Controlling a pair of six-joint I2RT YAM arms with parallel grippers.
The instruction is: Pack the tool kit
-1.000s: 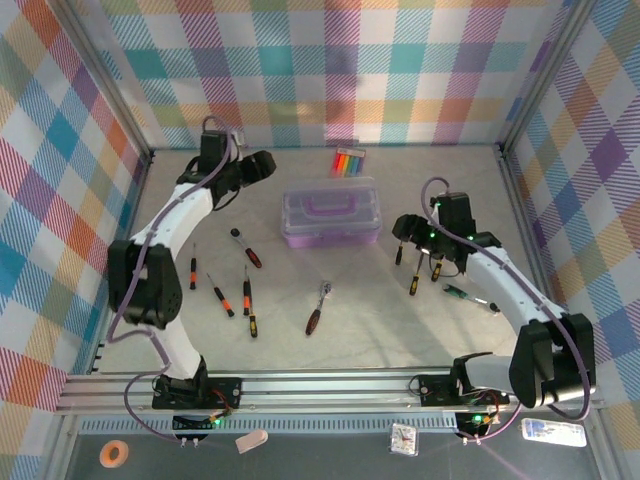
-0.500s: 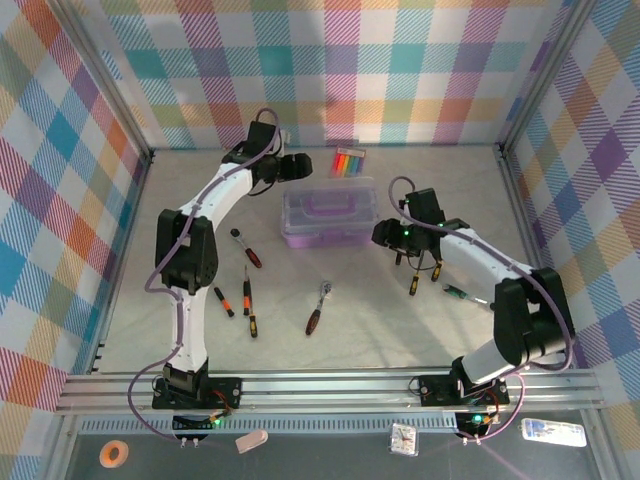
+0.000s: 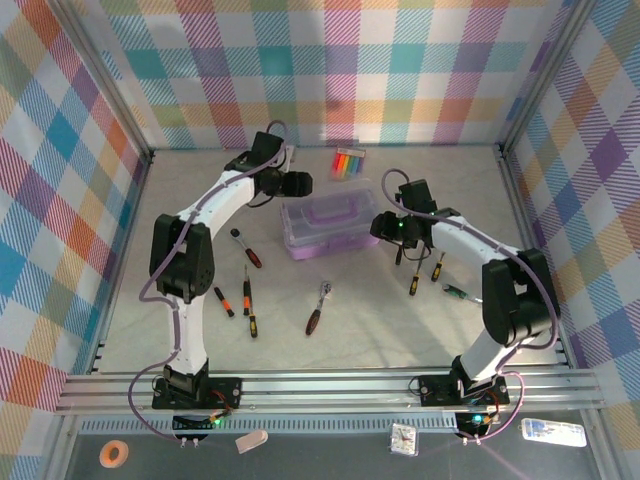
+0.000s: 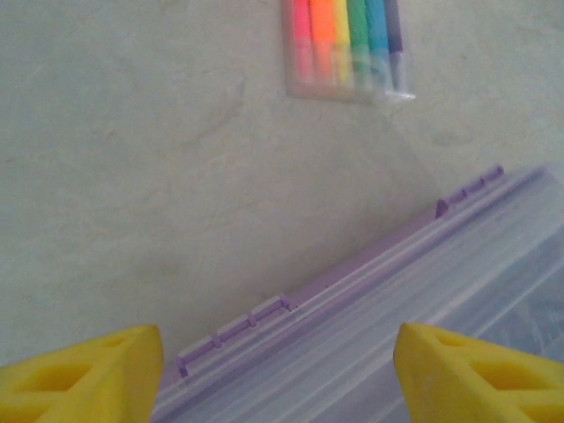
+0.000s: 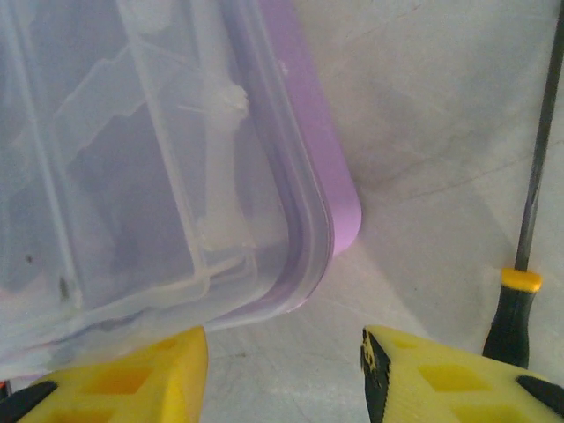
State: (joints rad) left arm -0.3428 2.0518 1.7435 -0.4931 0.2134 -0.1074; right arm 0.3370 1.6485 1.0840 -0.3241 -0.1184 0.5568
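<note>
While the table [image 3: 380, 330] carries everything, the tool kit [image 3: 332, 222] lies flat on it, clear lid down over the purple base. The left gripper [image 3: 298, 183] is at the kit's far-left corner, its yellow fingers [image 4: 79, 379] spread wide over the hinged back edge; whether they touch is unclear. The right gripper [image 3: 383, 226] is at the kit's right end, fingers [image 5: 441, 383] apart around the rounded corner, holding nothing. A rainbow-striped packet [image 3: 348, 161] lies just behind the kit. Black-and-orange screwdrivers lie left-front of the kit [image 3: 247, 305] and black-and-yellow ones right of it [image 3: 415, 275]. One ratchet [image 3: 245, 248] lies left of the kit, another [image 3: 317, 310] in front.
</note>
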